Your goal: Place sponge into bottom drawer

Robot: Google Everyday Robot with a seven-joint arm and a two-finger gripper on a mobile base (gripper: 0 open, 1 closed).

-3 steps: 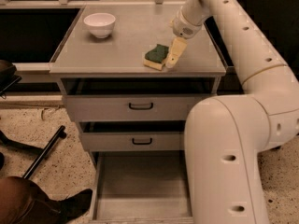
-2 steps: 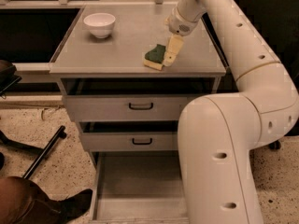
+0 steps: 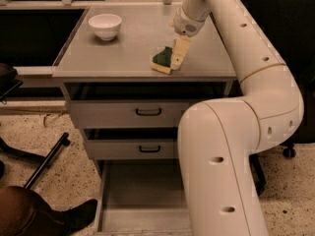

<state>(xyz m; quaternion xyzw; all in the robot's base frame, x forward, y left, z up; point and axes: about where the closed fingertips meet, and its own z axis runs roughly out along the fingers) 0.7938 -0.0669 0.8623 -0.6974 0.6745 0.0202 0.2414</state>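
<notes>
Sponge point(image 3: 163, 60): on cabinet top point(image 3: 113, 53), touching left side of gripper point(image 3: 179, 53), near the top's front edge, right of centre.
Sponge facing: green layer up & to the left, yellow foam showing along near edge. Long axis seems to run near-left to far-right, can't be exact.
Gripper: low over the top, pointing down & slightly toward front, against sponge's right side. Grip state: cannot tell.
Arm point(image 3: 256, 58): comes in from upper right, bends at right, big lower link fills the front right.
Bottom drawer point(image 3: 142, 191): pulled out, well below gripper & toward front. Floor bare, right part hidden by arm.
Upper drawers point(image 3: 128, 114): two, between gripper & bottom drawer, top one slightly out.
White bowl point(image 3: 105, 26): far left of gripper, back of top, well apart from sponge.
Room: bare surface left of sponge; front edge close.
</notes>
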